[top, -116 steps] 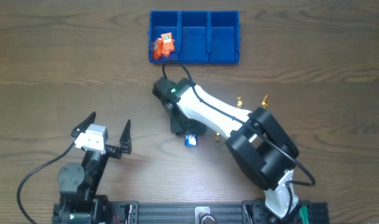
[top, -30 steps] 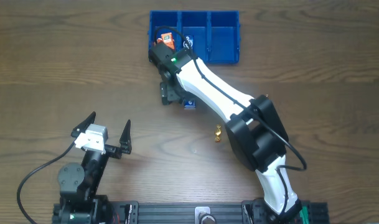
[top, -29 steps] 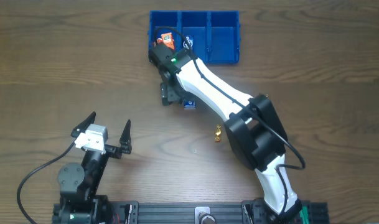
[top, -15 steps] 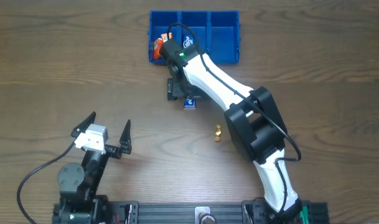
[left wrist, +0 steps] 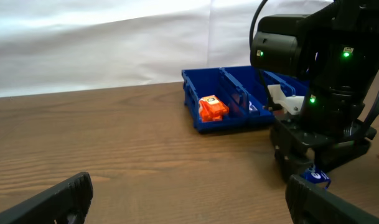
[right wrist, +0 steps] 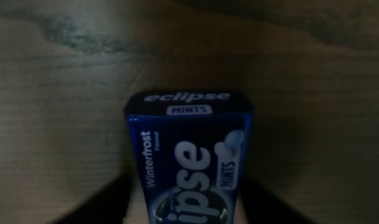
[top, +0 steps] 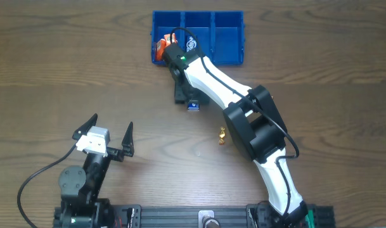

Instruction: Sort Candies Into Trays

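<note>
My right gripper [top: 190, 101] is closing on the mints [right wrist: 189, 165]. The box stands lengthwise between the jaws, with bare table [top: 319, 95] under it and no tray under it yet. It sits just near of the tray [top: 229, 62], in front of the left and middle bins.

I judge this to be the grasp step: the mints are between my jaws but not yet held. The next move calls for raising the box above the near wall, going a little farther until it is over a bin, and only then letting go. The orange candy [left wrist: 212, 107] already lies in the left bin, so I'd aim for the middle one to keep the kinds apart. Drifting left would mix them.

A gold candy [top: 222, 135] lies on the table, nearer and to the right, and is not yet sorted. My left gripper [top: 112, 123] hangs spread and holding nothing, well to the near left.

My right wrist view shows the mints between the jaws, but not where the tray is. The top view gives the layout, though my arm covers much of the left bin. The left wrist view shows the orange candy plainly, and that the mints rest on the table.
</note>
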